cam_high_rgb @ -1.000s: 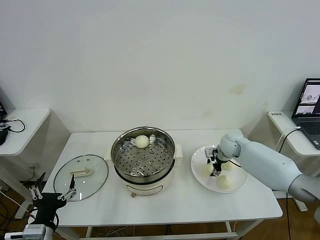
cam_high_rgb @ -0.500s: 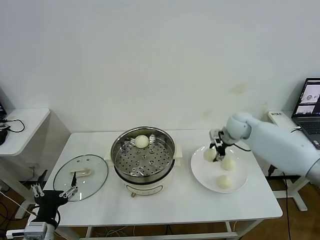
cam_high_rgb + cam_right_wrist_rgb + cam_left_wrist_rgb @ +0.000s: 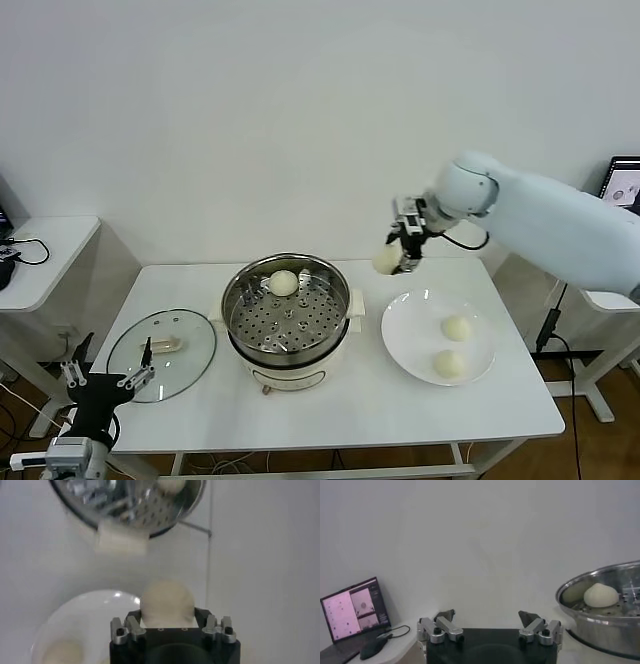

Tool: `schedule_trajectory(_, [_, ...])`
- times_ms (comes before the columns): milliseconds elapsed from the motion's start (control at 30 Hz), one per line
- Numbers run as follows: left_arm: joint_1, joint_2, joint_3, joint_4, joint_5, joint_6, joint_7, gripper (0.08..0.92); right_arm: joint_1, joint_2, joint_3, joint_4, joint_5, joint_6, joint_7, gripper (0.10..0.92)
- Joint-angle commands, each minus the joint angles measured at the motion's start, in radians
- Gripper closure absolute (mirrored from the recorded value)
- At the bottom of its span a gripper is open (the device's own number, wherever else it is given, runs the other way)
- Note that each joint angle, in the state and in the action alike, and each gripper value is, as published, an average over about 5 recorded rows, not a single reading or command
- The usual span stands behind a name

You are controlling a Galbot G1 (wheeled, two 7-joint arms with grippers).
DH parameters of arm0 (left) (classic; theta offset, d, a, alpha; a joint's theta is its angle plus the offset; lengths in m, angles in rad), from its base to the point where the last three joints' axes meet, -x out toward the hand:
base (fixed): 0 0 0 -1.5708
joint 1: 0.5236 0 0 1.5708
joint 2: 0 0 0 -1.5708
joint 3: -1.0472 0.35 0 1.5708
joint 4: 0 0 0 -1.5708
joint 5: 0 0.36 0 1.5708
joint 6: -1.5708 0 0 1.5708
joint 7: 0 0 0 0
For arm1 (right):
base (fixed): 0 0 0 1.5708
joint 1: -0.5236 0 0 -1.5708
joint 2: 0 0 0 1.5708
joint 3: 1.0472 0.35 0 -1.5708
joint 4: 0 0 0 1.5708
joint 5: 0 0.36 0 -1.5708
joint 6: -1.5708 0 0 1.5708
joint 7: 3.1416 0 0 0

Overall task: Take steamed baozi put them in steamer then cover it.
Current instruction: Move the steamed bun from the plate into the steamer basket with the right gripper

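From the head camera, the right gripper [image 3: 403,252] hangs in the air above the desk's far edge, between the round shiny steel steamer [image 3: 288,312] at the desk's middle and the flat white plate [image 3: 438,337] toward the right edge, clenched on a pale cream-white round baozi [image 3: 387,259]. One bun [image 3: 285,283] lies on the perforated tray's far side; two buns [image 3: 456,328] rest on the plate. The clear glass cover [image 3: 162,354] lies flat near the left edge. The left gripper [image 3: 103,385] waits off the near left corner, fingers spread.

Left wrist camera: its splayed fingers [image 3: 446,628] hold nothing; the steamer's bun [image 3: 601,595] shows beyond.

Right wrist camera: the held bun [image 3: 166,600] sits between the fingers [image 3: 131,626], plate [image 3: 85,615] below
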Motion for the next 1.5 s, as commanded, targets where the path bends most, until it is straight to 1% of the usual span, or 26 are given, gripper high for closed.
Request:
schedule_trajectory(33, [-0.003,-0.002,-0.003,-0.006,-0.003,0.001,0.0,0.177,0.042,0.227,-0.046,0.004,0.186,-0.102,0.072,0.355])
schedule_trajectory(267, [0.0,-0.005,-0.022,-0.016,-0.012,0.003,0.001,0.177,-0.046,0.391,-0.063,-0.081,0.196,-0.139,0.112,0.355])
schedule_trajectory(667, [0.002,-0.016,-0.03,-0.029,-0.014,0.003,0.001,0.177,-0.156,0.535,-0.063,-0.246,0.164,-0.145,0.182,0.355])
schedule_trajectory(1067, [0.002,-0.015,-0.031,-0.035,-0.014,0.002,0.0,0.177,-0.2,0.59,-0.041,-0.353,0.11,-0.141,0.215,0.351])
schedule_trajectory(1333, [0.004,-0.016,-0.033,-0.038,-0.016,0.002,-0.001,0.177,-0.21,0.599,-0.035,-0.385,0.087,-0.142,0.216,0.349])
schedule_trajectory(1433, [0.005,-0.018,-0.032,-0.041,-0.016,0.002,-0.001,0.177,-0.21,0.597,-0.035,-0.39,0.081,-0.14,0.209,0.34])
schedule_trajectory(1500, [0.005,-0.019,-0.032,-0.042,-0.016,0.002,-0.001,0.177,-0.21,0.593,-0.033,-0.391,0.074,-0.134,0.199,0.314])
